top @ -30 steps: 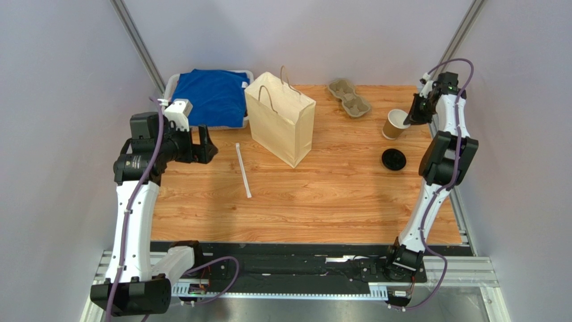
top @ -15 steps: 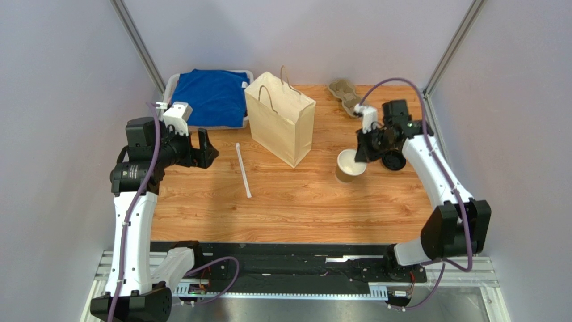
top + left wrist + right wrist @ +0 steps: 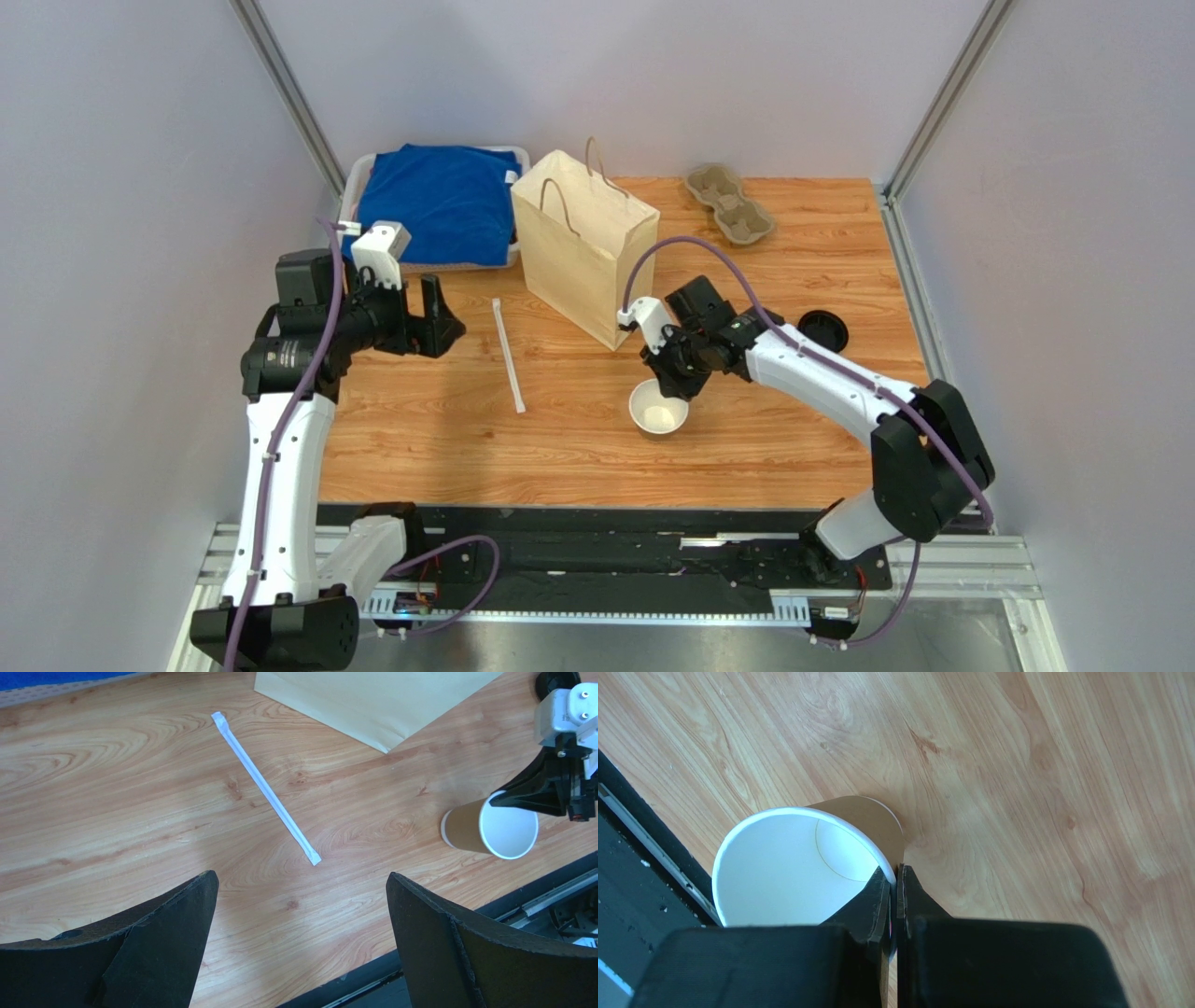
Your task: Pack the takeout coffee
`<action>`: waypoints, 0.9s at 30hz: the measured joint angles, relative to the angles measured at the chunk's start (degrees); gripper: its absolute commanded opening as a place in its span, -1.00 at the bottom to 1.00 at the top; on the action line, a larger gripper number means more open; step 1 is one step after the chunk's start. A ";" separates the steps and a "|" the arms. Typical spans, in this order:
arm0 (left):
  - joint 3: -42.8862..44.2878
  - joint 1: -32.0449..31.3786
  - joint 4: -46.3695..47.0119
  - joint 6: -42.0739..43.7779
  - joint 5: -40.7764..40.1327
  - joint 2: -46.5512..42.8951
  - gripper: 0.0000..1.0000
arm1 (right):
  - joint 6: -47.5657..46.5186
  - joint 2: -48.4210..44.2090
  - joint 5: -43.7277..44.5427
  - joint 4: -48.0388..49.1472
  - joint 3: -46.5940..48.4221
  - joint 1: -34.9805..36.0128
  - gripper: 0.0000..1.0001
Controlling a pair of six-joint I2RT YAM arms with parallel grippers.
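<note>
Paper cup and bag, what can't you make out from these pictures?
- Paper bag interior: top view, its own walls hide it.
- Whether the paper cup rests on the table: right wrist view, cup body and right gripper hide its base.
- Anything under the blue cloth: top view, the cloth covers it.

Left end effector [image 3: 298, 889] wide, right [image 3: 896, 876] pinched

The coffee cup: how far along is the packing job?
Done: nothing is packed yet. In hand: the right gripper pinches the rim of the open cup, near the paper bag. To do: the black lid lies apart from it, and the cup must go into the bag. The left gripper is open and empty.
</note>
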 measured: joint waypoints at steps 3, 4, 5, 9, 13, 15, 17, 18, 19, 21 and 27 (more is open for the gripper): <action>-0.55 0.00 0.02 -0.31 0.00 0.02 0.98 | 0.85 1.31 1.38 2.58 0.00 2.38 -0.87; -0.63 0.00 0.02 -0.44 0.02 0.02 0.98 | 1.07 1.60 1.77 3.37 0.00 3.04 -0.82; -0.63 0.00 0.04 -0.50 0.00 0.09 0.98 | 1.27 1.92 2.10 4.20 0.00 3.61 -0.80; -0.63 0.00 0.28 -0.61 0.02 0.22 0.98 | 1.88 3.21 2.82 6.36 0.17 4.83 -0.26; -0.63 0.00 0.26 -0.61 0.02 0.42 0.98 | 2.45 4.24 2.95 6.25 1.20 4.87 0.25; -0.63 0.00 0.26 -0.59 0.04 0.50 0.98 | 2.36 4.20 3.08 5.86 1.88 4.87 0.38; -0.63 0.00 0.26 -0.57 0.07 0.61 0.98 | 2.27 3.85 3.23 5.05 2.82 4.70 0.44; -0.63 0.00 0.26 -0.57 0.17 0.70 0.98 | 2.27 3.41 3.19 4.35 3.48 4.37 0.51; -0.61 0.00 0.24 -0.57 0.24 0.79 0.98 | 2.21 2.69 2.93 3.58 4.17 4.09 0.54; -0.50 0.00 0.15 -0.48 0.55 0.92 0.98 | 1.97 0.52 1.49 1.05 6.34 2.25 0.61; -0.13 0.00 0.90 -0.42 2.60 0.31 0.98 | -1.36 -9.75 -4.76 -5.79 12.39 -13.99 0.61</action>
